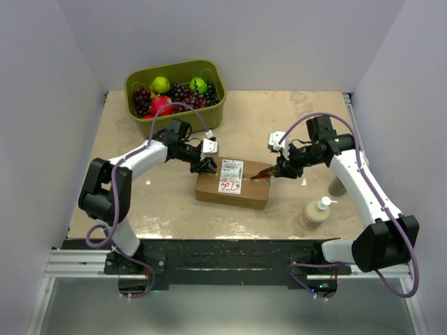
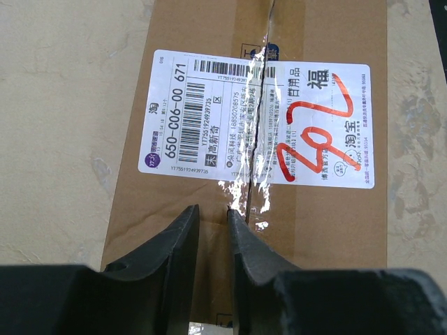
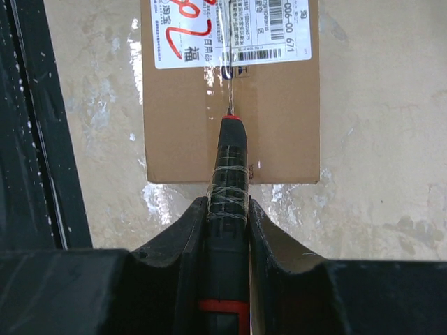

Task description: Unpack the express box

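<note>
At mid-table right gripper (image 3: pixel 228 204) clamps a cutter (image 3: pixel 230 157), blade on the box (image 1: pixel 234 183) seam (image 2: pixel 255 105) to slit tape (image 2: pixel 264 192); left gripper (image 2: pixel 213 213), slightly parted, empty, seems to steady the other end

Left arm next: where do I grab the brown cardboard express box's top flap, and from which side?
Probably a flap's free edge at the centre seam, which looks slit through the white label. Bring the left gripper from above at its end of the brown cardboard box; the black-handled cutter in the right gripper occupies the far end.
</note>
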Motion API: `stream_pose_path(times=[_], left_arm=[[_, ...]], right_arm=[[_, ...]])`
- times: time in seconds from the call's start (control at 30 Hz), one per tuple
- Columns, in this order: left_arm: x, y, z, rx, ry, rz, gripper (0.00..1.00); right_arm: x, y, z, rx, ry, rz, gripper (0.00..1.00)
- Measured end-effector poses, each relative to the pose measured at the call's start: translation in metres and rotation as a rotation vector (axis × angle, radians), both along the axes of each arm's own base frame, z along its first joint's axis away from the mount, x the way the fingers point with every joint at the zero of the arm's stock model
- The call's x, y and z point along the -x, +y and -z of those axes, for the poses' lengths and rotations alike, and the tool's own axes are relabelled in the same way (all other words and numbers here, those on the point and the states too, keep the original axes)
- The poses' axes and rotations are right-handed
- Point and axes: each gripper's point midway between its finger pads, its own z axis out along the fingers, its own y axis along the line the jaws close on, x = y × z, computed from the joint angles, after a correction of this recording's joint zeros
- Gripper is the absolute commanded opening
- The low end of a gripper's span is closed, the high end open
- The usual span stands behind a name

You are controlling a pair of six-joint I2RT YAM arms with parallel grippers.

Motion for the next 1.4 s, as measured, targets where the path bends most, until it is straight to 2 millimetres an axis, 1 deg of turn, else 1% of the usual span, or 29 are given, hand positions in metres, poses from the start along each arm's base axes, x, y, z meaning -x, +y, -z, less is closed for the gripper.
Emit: stream_pose_path(times=[0.2,0.57,0.8,1.03,1.07,1.1,1.17,1.2,1.27,1.3,1.37,1.4], left_arm=[[-0.001,0.000,0.000,-0.002,0.003,-0.002,0.26],[-0.002,0.000,0.001,-0.001,0.014,-0.011,0.23],[-0.003,0.000,0.000,0.001,0.018,-0.019,0.22],[-0.003,0.000,0.000,0.003,0.029,-0.030,0.22],[-0.003,0.000,0.000,0.004,0.029,-0.031,0.24],[-0.003,0.000,0.000,0.004,0.030,-0.032,0.30],[-0.003,0.000,-0.001,0.006,0.030,-0.031,0.36],[-0.001,0.000,-0.003,0.010,0.032,-0.030,0.45],[0.000,0.000,-0.009,0.016,0.009,-0.026,0.55],[-0.001,0.001,-0.012,0.016,-0.013,-0.028,0.63],[-0.002,0.005,-0.020,0.004,-0.040,-0.042,0.70],[0.001,0.009,-0.024,-0.010,-0.040,-0.053,0.77]], right_arm=[[0.003,-0.013,-0.005,0.053,0.012,0.022,0.00],[0.006,-0.026,0.003,0.132,0.019,0.017,0.00],[0.020,-0.059,0.018,0.295,0.095,0.068,0.00],[0.028,-0.074,0.023,0.371,0.130,0.080,0.00],[0.029,-0.075,0.023,0.377,0.134,0.081,0.00],[0.029,-0.076,0.021,0.381,0.135,0.083,0.00],[0.026,-0.075,0.016,0.380,0.128,0.088,0.00],[0.022,-0.074,0.009,0.371,0.117,0.099,0.00],[0.011,-0.070,-0.004,0.348,0.084,0.120,0.00],[0.003,-0.066,-0.013,0.326,0.063,0.134,0.00],[-0.014,-0.058,-0.030,0.280,0.023,0.159,0.00],[-0.021,-0.054,-0.035,0.261,0.009,0.165,0.00]])
